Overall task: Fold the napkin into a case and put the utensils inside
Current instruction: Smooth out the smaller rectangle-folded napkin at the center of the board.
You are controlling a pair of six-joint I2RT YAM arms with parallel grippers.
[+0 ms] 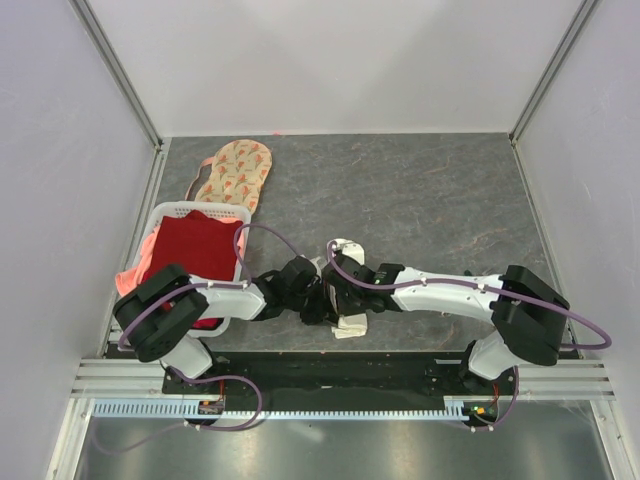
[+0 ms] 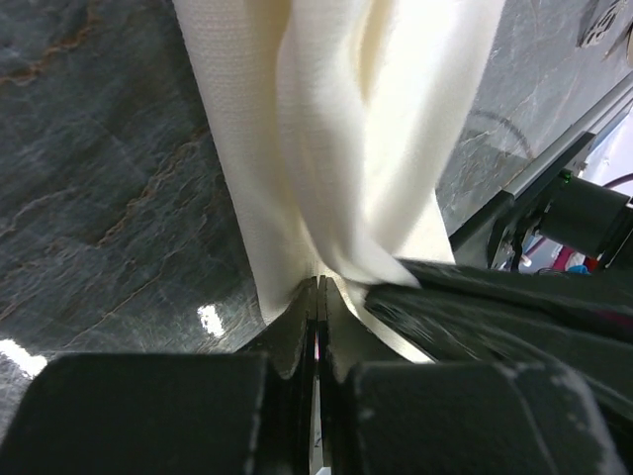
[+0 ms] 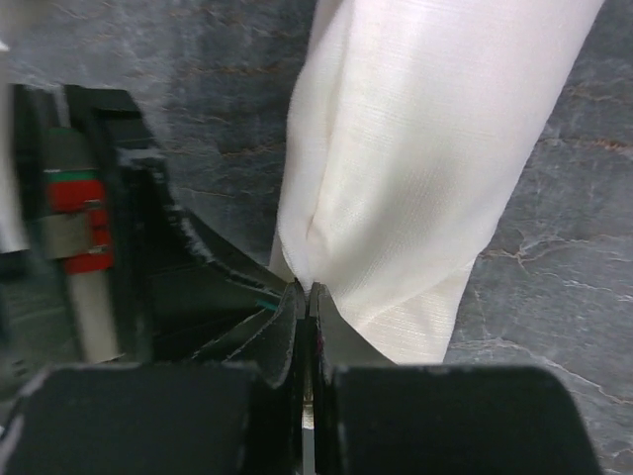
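Red cloth (image 1: 195,255) in white basket (image 1: 200,207) at table's (image 1: 430,200) left, w/ floral cloth (image 1: 238,170) just behind

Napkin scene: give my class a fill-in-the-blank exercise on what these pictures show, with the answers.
The left gripper and the right gripper each pinch the napkin with jaws ____.
The cloth in the white basket is ____ in colour.
The floral cloth lies on the ____ arm's side of the table.
Missing words: shut; red; left.
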